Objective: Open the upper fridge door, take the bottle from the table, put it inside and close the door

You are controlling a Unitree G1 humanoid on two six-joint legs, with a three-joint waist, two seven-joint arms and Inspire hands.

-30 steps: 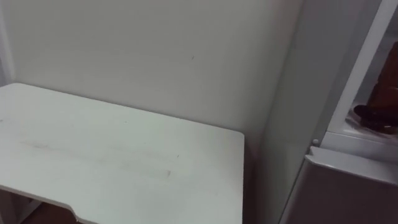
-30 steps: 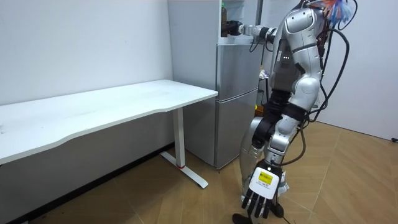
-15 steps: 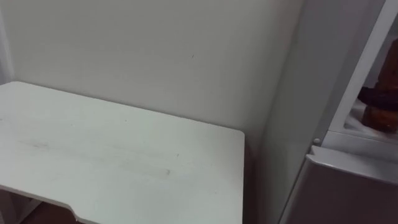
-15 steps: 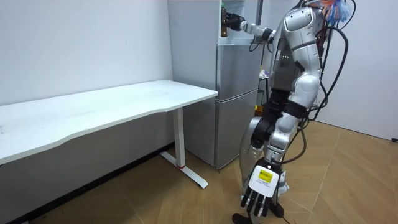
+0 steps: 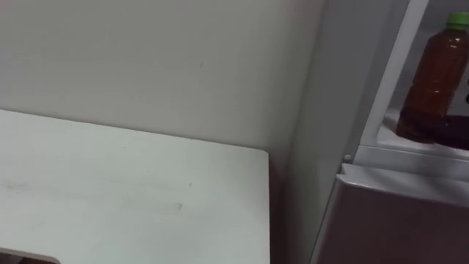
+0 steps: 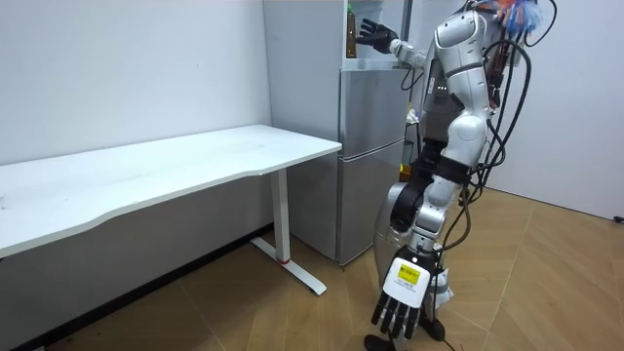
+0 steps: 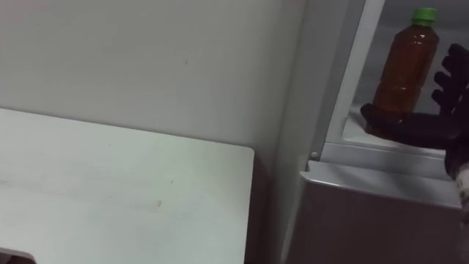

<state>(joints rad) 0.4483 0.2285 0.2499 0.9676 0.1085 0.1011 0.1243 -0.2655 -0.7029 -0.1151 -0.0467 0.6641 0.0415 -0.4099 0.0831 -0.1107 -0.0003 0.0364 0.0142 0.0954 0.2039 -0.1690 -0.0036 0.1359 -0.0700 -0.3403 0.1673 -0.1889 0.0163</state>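
Pale wall (image 5: 146, 59) behind; white bench (image 5: 110, 191) against it, on robot's left. Grey fridge (image 6: 370, 156) just beside bench end, upper compartment open, lower door shut. Standing close before fridge, right arm raised to upper compartment, left arm hanging.

Bottle (image 7: 401, 70) on floor of upper compartment, near front edge. Upright, long axis vertical, green cap on top, brown liquid inside. Standing on its own, nothing curled round it.

Right hand (image 7: 432, 126) just right of bottle and low, level with its foot. Spread wide, fingers (image 7: 453, 77) straight and fanned upward, holding nothing. Thumb reaching left across front of bottle's base; touching or barely apart, cannot tell.

Left hand (image 6: 398, 314) down by the legs, loose and straight, idle, well apart from fridge.

Judged: bottle in place, task near its end. Next move likely a pull-back of right hand toward the robot, off to the right of bottle. Risk: thumb catching the base and tipping a tall, narrow bottle so near the edge.
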